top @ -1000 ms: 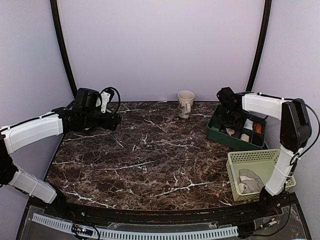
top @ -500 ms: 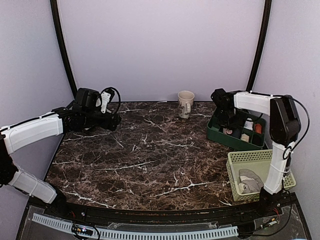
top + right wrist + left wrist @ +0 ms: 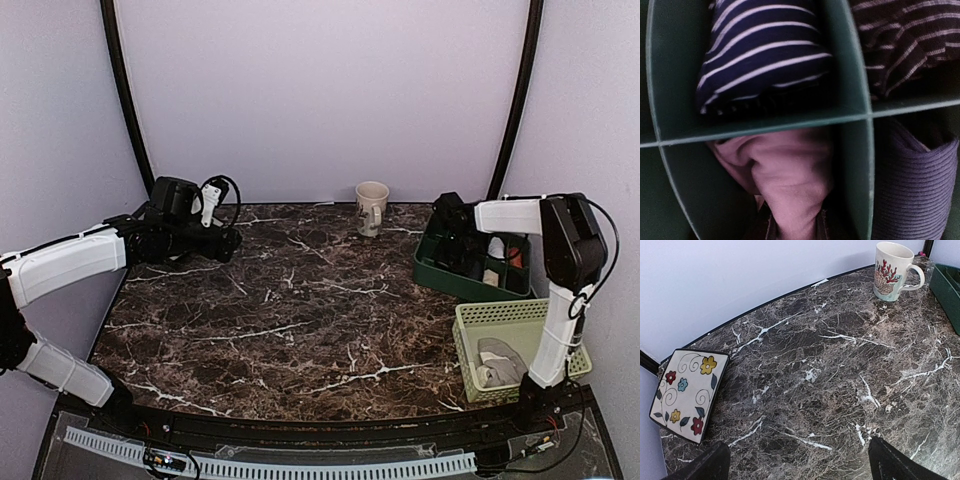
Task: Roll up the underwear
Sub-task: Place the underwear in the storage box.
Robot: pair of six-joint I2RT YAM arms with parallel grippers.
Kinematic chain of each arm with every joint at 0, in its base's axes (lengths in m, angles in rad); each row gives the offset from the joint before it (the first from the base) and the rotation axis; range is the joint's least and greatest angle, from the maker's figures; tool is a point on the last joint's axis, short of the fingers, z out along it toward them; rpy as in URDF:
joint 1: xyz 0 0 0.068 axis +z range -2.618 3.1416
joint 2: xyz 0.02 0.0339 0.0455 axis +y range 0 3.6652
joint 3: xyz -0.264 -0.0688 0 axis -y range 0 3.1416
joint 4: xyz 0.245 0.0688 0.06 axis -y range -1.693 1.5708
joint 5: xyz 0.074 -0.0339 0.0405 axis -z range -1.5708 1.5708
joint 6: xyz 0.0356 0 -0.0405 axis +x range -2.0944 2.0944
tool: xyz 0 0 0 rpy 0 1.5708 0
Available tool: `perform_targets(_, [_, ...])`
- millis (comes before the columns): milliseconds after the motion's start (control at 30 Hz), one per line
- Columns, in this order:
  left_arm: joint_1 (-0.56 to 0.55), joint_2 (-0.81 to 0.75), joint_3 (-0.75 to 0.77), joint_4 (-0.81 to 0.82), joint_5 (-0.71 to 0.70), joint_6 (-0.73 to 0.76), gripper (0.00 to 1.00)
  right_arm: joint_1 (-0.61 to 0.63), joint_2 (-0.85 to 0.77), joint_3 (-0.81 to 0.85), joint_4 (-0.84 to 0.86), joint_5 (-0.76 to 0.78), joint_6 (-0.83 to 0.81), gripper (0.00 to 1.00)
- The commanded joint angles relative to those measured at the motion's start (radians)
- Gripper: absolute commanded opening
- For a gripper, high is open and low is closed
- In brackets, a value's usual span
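Currently: right gripper (image 3: 455, 242) is lowered into the green tray (image 3: 448, 283) at far right, seemingly clamped on the pink underwear (image 3: 790, 180). This sits bunched in one compartment, across a divider from the navy striped underwear (image 3: 760, 55). Step, by judgement: stowing a rolled piece. Next move calls for letting go and lifting straight out between the dividers. Left gripper (image 3: 797, 465), fingers wide apart, hovers over the desk (image 3: 300, 310) at far left, holding nothing. Only the right wrist view shows the compartments' contents up close, only the left wrist view the flowered plate (image 3: 687, 392), and only the top view the basket (image 3: 500, 312).
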Motion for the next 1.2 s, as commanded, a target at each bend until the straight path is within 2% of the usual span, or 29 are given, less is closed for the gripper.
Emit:
perform_targets(0, [0.007, -0.024, -0.004, -0.027, 0.005, 0.017, 0.99, -0.062, -0.094, -0.127, -0.038, -0.074, -0.112, 0.0])
perform_targets(267, [0.006, -0.008, 0.004, -0.022, 0.031, 0.002, 0.99, -0.169, -0.146, -0.221, -0.007, -0.157, -0.383, 0.0])
perform_targets(567, [0.006, -0.007, 0.007, -0.027, 0.034, 0.008, 0.99, -0.186, -0.117, -0.21, -0.018, -0.145, -0.501, 0.01])
perform_targets(600, [0.007, -0.008, 0.009, -0.029, 0.034, 0.01, 0.99, -0.187, -0.12, -0.21, -0.018, -0.144, -0.504, 0.04])
perform_targets(667, [0.006, -0.008, 0.01, -0.031, 0.039, 0.011, 0.99, -0.187, -0.129, -0.209, -0.018, -0.145, -0.502, 0.19])
perform_targets(733, [0.007, -0.005, 0.011, -0.031, 0.043, 0.008, 0.99, -0.186, -0.14, -0.201, -0.021, -0.144, -0.501, 0.26])
perform_targets(867, [0.007, 0.005, 0.02, -0.03, 0.053, 0.005, 0.99, -0.186, -0.156, -0.153, -0.05, -0.149, -0.502, 0.33])
perform_targets(1000, [0.007, 0.022, 0.04, -0.039, 0.068, 0.002, 0.99, -0.187, -0.185, -0.112, -0.07, -0.156, -0.502, 0.49])
perform_targets(1167, [0.007, 0.039, 0.068, -0.056, 0.084, -0.013, 0.99, -0.187, -0.215, -0.055, -0.117, -0.16, -0.499, 0.58])
